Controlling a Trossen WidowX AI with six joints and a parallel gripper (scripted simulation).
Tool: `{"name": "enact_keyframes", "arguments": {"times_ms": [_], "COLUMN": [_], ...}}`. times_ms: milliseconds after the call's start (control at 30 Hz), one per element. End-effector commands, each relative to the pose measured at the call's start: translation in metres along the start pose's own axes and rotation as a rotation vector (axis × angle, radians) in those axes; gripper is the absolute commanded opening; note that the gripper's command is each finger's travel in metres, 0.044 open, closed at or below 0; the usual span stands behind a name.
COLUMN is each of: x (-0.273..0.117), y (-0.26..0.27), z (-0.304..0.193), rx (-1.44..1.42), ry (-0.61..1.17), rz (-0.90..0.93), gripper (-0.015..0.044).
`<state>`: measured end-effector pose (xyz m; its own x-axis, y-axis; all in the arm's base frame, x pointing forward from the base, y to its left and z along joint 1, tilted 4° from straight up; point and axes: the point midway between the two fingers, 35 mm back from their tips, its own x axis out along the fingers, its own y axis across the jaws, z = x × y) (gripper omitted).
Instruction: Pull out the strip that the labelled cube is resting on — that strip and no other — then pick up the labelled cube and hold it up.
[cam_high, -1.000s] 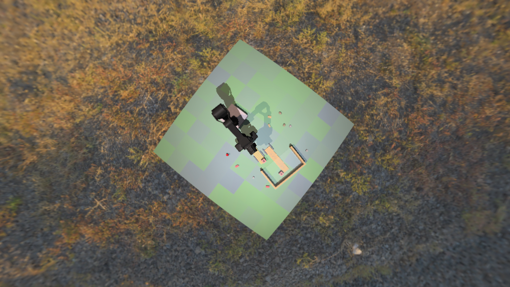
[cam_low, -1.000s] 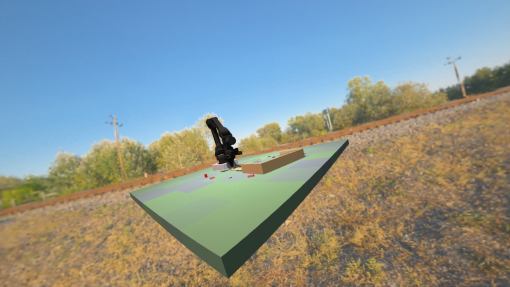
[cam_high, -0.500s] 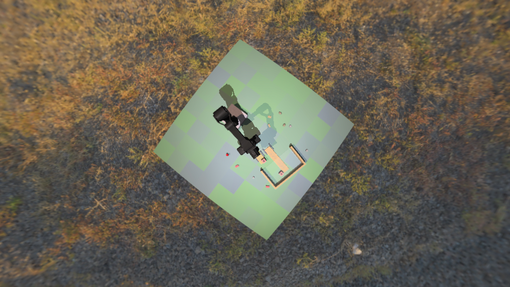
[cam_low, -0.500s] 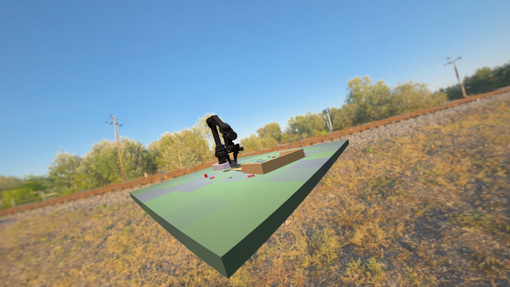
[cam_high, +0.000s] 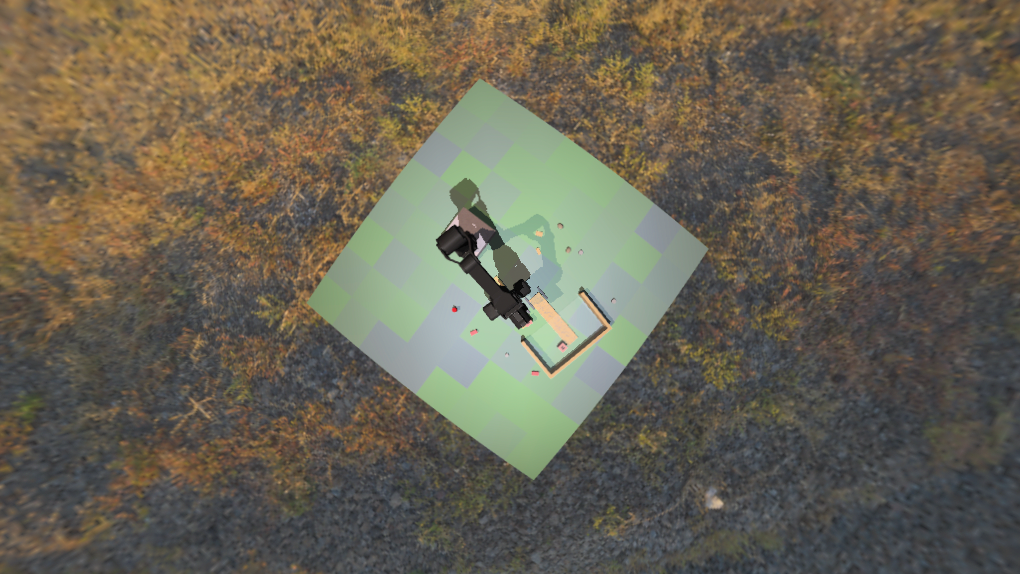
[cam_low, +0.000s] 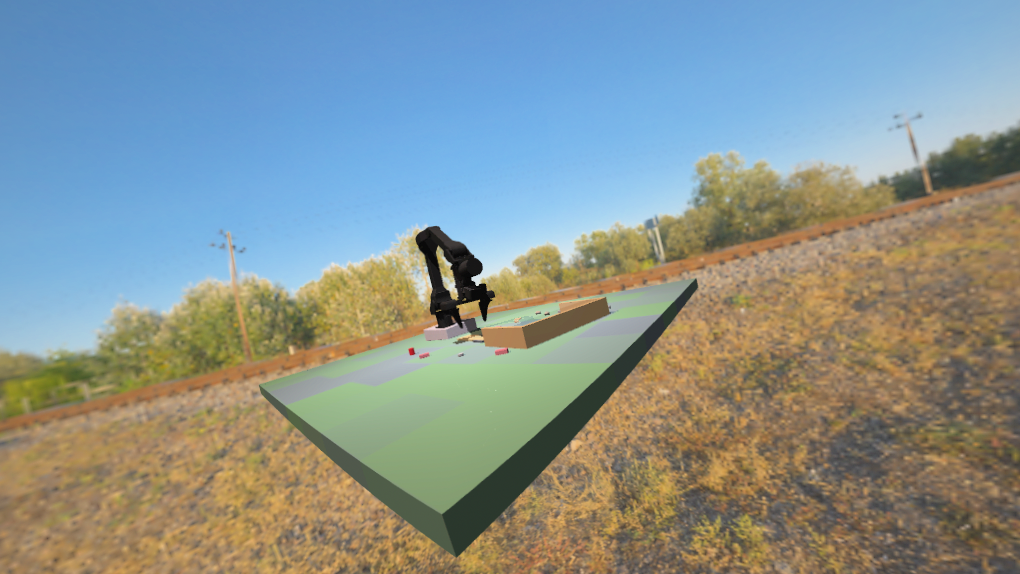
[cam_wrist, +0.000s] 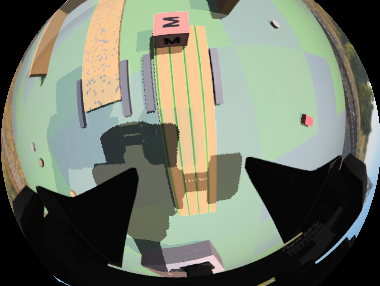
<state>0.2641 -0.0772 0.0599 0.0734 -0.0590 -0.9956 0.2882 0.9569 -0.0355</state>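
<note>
A pink cube (cam_wrist: 171, 24) marked M sits over the left part of the far end of a tan strip with green lines (cam_wrist: 191, 100) in the wrist view. The arm mostly hides both in the top view. My gripper (cam_wrist: 192, 169) (cam_low: 472, 322) is open and empty, its fingers raised on either side above the near part of that strip, short of the cube. A tan speckled strip (cam_wrist: 102, 60) (cam_high: 553, 319) lies to the left in the wrist view. Another pink cube (cam_high: 562, 346) is at its far end in the top view; no label can be read there.
Low grey-purple rails (cam_wrist: 149, 84) (cam_wrist: 216, 77) flank the lined strip; similar rails (cam_wrist: 125, 90) (cam_wrist: 81, 104) flank the speckled one. A three-sided wooden wall (cam_high: 581, 351) (cam_low: 506, 338) stands around their far side. Small red and pink pieces (cam_high: 455, 309) (cam_high: 473, 331) (cam_high: 534, 372) lie outside it.
</note>
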Motion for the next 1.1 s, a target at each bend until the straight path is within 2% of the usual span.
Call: {"name": "enact_keyframes", "arguments": {"times_ms": [0,1067], "x": [-0.002,-0.019], "y": [0.002,0.010], "z": [0.015,0.125], "rx": [0.003,0.003], "ry": [-0.002,-0.010], "rz": [0.001,0.002], "gripper": [0.0440,0.0440]}}
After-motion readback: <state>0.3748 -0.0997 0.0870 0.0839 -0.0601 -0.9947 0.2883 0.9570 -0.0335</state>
